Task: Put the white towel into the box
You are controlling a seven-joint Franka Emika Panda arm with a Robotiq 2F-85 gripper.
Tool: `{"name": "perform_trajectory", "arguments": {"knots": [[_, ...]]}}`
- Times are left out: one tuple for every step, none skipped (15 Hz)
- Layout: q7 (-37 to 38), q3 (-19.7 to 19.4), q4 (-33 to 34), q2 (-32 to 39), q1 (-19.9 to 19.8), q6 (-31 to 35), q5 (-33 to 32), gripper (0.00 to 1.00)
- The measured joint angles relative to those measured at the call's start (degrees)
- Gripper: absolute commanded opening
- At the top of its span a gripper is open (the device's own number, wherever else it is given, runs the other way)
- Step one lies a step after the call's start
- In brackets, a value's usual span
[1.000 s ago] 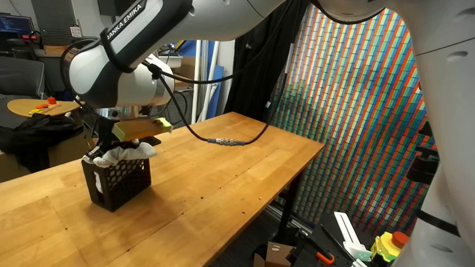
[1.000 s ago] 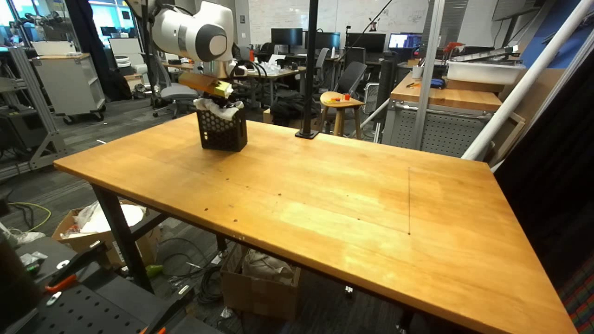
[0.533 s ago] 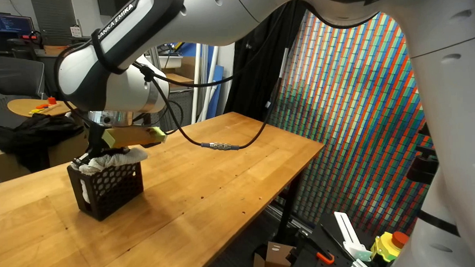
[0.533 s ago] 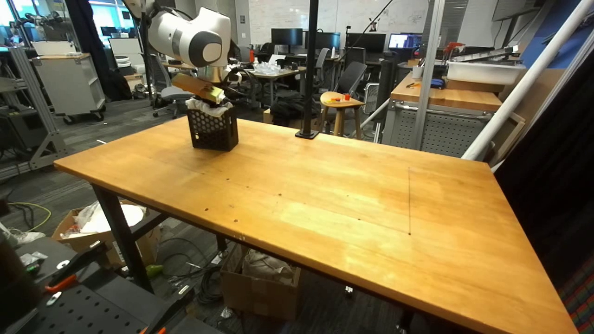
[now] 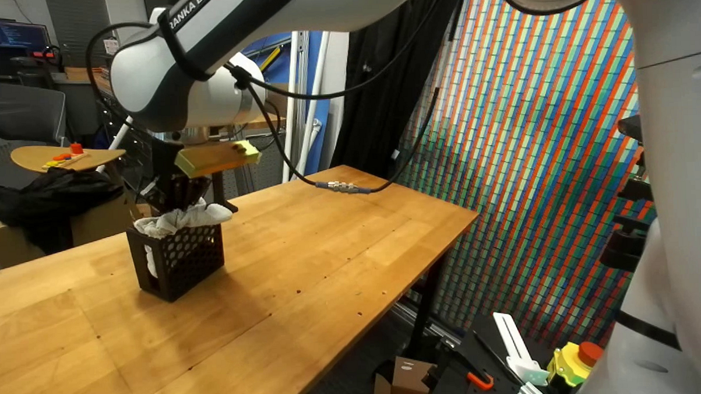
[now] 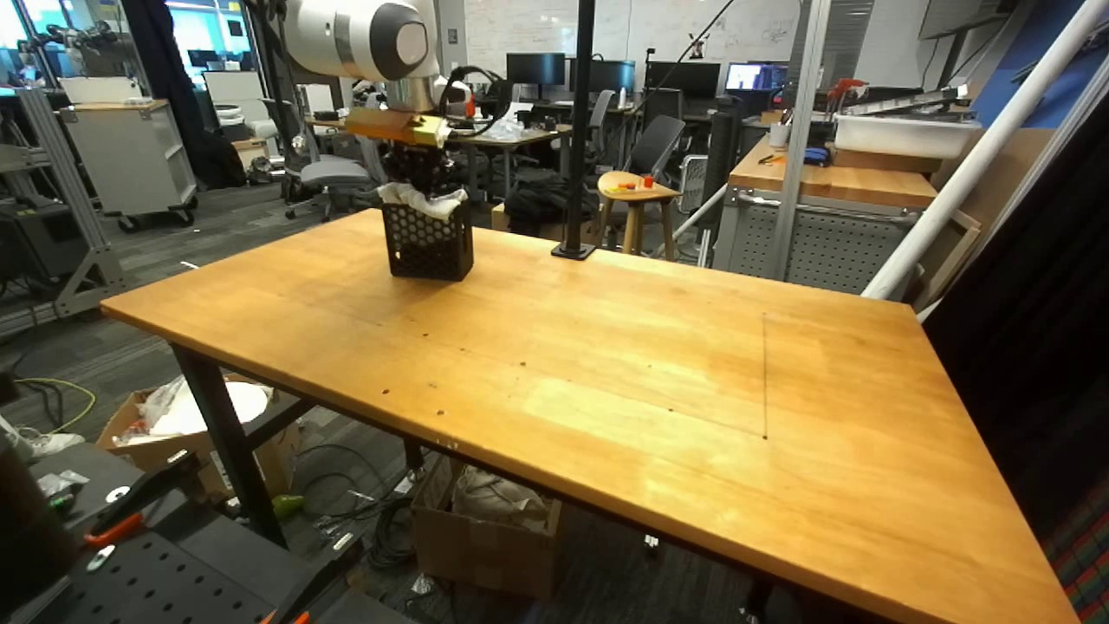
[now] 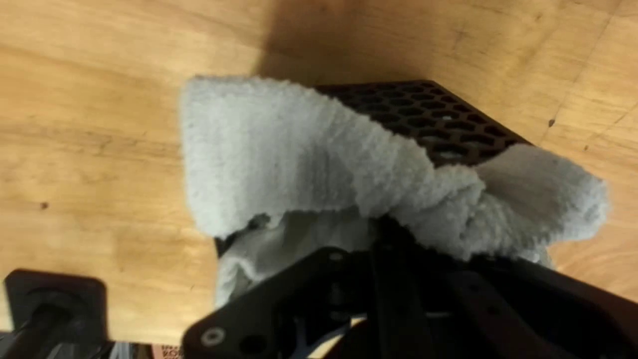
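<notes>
Wrist view: fluffy white cloth towel (image 7: pixel 309 159) lay bunched across the mouth of the black plastic box with honeycomb walls (image 7: pixel 408 112)

Towel sat right under the black two-finger gripper (image 5: pixel 178 197), which in an exterior view pointed down over the box with its lower end in among the folds. Fingertips were out of sight there, so couldn't tell if they were wide, narrow or pinching cloth.

Wrist view again: dark finger linkages came in from the bottom edge and crossed in front of the cloth. A broad flap spread up and to the left of them, a crumpled roll ran just past them, and a loose end stuck out to the right.

Towel was only partly inside. In an exterior view, white cloth showed through the slot in the box's end wall (image 5: pixel 162 268); the rest was heaped above the rim and overhung it. In both exterior views it made a pale band between gripper and box.

Box stood upright on the light-brown wooden table (image 5: pixel 329 250). A yellow rectangular block (image 5: pixel 218 158) was mounted just above the fingers. A black upright post on a square base (image 6: pixel 582 130) stood on the same table, near the box but apart.
</notes>
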Motion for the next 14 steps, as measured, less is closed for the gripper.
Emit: {"name": "perform_trajectory", "arguments": {"knots": [[0.7,-0.7,-0.2,-1.3,0.2,-0.1,-1.8,0.01],[1.4,-1.3,-0.4,-2.6,0.3,-0.1,-3.2,0.01],[2.1,-1.7,-0.9,-3.8,0.3,-0.1,-4.5,0.01],[2.7,-2.0,-1.5,-4.9,0.4,-0.1,-5.5,0.01],[3.4,-2.2,-2.2,-5.9,0.4,-0.1,-6.4,0.01],[4.1,-2.3,-3.1,-6.8,0.4,-0.1,-7.0,0.01],[4.8,-2.4,-4.1,-7.6,0.4,-0.1,-7.4,0.01],[5.3,-2.5,-5.2,-8.3,0.4,0.0,-7.5,0.01],[6.0,-2.6,-6.5,-8.9,0.4,0.0,-7.7,0.01],[6.7,-2.6,-7.8,-9.6,0.4,0.0,-8.0,0.01],[7.5,-2.6,-9.2,-10.3,0.4,0.1,-8.3,0.01],[8.3,-2.6,-10.7,-11.0,0.4,0.2,-8.6,0.01],[9.2,-2.6,-12.2,-11.8,0.4,0.5,-8.9,0.01],[10.0,-2.6,-13.7,-12.6,0.4,0.9,-9.1,0.01]]}}
